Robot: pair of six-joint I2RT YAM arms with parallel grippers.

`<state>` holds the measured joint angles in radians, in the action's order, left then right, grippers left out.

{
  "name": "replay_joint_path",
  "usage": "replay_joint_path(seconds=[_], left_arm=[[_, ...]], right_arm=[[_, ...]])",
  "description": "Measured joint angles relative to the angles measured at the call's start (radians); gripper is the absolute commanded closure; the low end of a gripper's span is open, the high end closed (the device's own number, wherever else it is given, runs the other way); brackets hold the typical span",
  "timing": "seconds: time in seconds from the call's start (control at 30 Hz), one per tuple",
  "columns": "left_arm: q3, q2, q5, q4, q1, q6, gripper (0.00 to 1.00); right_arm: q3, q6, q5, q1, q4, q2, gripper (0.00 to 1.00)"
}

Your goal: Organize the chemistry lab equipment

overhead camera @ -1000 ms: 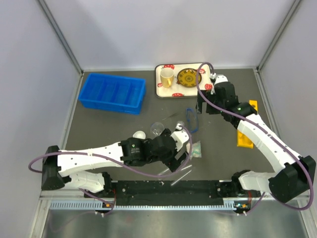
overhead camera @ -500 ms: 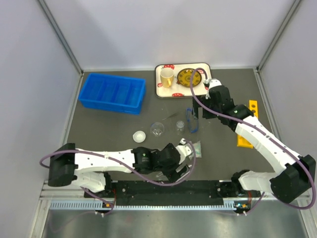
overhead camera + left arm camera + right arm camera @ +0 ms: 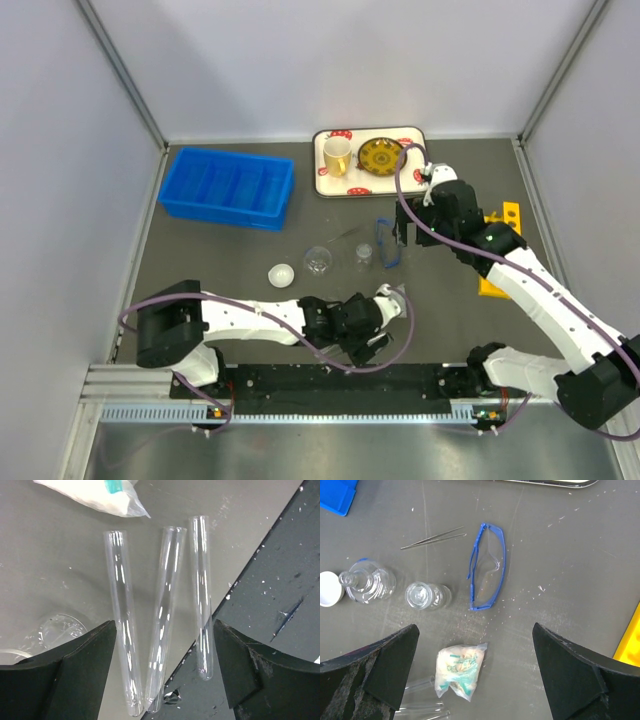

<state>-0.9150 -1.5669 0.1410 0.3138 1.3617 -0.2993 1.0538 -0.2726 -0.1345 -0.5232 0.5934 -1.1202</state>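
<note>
Near front edge, left hand (image 3: 163, 630) has moved over test tubes (image 3: 165, 610), open; right hand (image 3: 474, 630) open above glasses (image 3: 487, 565).

- No text, label, brand or number can be read in any view.
- The small clear plastic bag (image 3: 458, 672) shows teal patches, too blurred to tell whether they are print.
- The white rectangular tray (image 3: 321, 172) bears red corner motifs, which are not legible as letters.

**Colours on the dark grey table (image 3: 220, 260)**

The bin (image 3: 228, 188) is bright blue. The safety glasses (image 3: 487, 567) have a blue frame and clear lenses. The test tubes (image 3: 162, 615) are clear. The rack (image 3: 511, 212) is yellow, and the tray (image 3: 322, 178) is white with red spots.
</note>
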Motion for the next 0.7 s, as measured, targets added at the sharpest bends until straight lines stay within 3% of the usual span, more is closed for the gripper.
replay_joint_path(seconds=[0.4,0.7], left_arm=[[0.053,0.049,-0.048,-0.022,-0.132,0.027,0.2],[0.065,0.055,-0.08,-0.023,-0.166,0.04,0.23]], right_arm=[[-0.001,0.0,0.002,0.0,0.002,0.007,0.03],[-0.013,0.0,0.006,0.0,0.001,0.0,0.03]])
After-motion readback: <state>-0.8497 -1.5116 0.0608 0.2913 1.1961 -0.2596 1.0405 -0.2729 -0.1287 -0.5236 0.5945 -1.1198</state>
